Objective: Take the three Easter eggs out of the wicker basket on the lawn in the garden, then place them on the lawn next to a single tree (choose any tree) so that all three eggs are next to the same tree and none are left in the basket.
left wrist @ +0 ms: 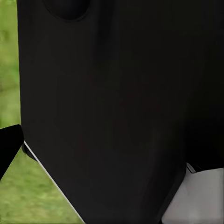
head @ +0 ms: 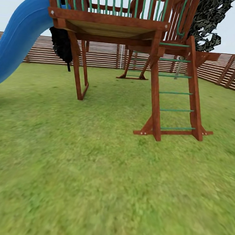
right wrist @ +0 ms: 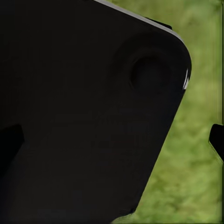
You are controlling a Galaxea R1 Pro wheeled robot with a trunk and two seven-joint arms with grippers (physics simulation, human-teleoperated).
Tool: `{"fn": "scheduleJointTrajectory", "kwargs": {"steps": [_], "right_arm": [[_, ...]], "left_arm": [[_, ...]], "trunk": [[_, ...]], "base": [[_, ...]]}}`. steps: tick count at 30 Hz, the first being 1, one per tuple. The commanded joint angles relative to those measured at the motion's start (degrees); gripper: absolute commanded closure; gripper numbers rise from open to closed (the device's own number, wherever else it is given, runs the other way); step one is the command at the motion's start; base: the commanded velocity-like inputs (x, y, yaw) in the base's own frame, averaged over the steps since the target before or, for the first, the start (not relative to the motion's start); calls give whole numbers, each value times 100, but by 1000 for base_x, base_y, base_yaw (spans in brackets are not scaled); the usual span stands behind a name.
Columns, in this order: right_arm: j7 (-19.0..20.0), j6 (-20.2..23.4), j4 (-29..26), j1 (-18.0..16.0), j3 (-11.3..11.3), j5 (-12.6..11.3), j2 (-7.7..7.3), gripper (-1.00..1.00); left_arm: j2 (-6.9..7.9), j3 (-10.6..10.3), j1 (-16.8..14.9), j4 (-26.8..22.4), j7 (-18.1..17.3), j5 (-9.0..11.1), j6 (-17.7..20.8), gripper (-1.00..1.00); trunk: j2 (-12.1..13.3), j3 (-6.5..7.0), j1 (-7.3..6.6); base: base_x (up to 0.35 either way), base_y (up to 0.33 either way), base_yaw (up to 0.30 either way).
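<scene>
The Easter eggs and the wicker basket are out of view. The lawn [head: 90, 179] spreads wide and flat ahead of me in the head view. Dark foliage speckled pale green of a tree [head: 210, 22] rises behind the playset at the upper right; its pale trunk shows between the ladder's rungs. In the right wrist view my right gripper [right wrist: 112, 140] has its dark fingertips [right wrist: 217, 140] far apart at opposite edges, with nothing between them but my own black body and grass. The left gripper [left wrist: 112, 149] shows one dark fingertip [left wrist: 7, 149] at the picture's edge, the other lost against my black body.
A wooden playset [head: 115, 24] stands straight ahead, its ladder [head: 177, 98] footed on the grass at centre right and a blue slide [head: 18, 32] descending at the left. A brown slat fence [head: 102, 55] closes the far side. Another dark bushy tree [head: 61, 44] stands behind the playset's left post.
</scene>
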Motion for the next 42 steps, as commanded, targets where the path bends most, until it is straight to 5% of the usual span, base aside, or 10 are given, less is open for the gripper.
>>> {"fn": "scheduleJointTrajectory", "kwargs": {"steps": [1,12,42], "right_arm": [[1,-20,6,-3,26,11,-3,-100],[-40,-27,8,-3,28,-36,9,-100],[-40,-48,-19,-3,28,-21,-26,-100]], "left_arm": [[-4,28,-2,4,-4,39,-13,-100],[0,28,-2,4,0,39,-13,-100],[-5,37,-2,4,0,39,-13,-100]], "trunk": [[-2,-6,3],[-2,-34,3],[-2,-35,3]], "base": [[329,0,66],[329,0,197],[331,0,3]]}}
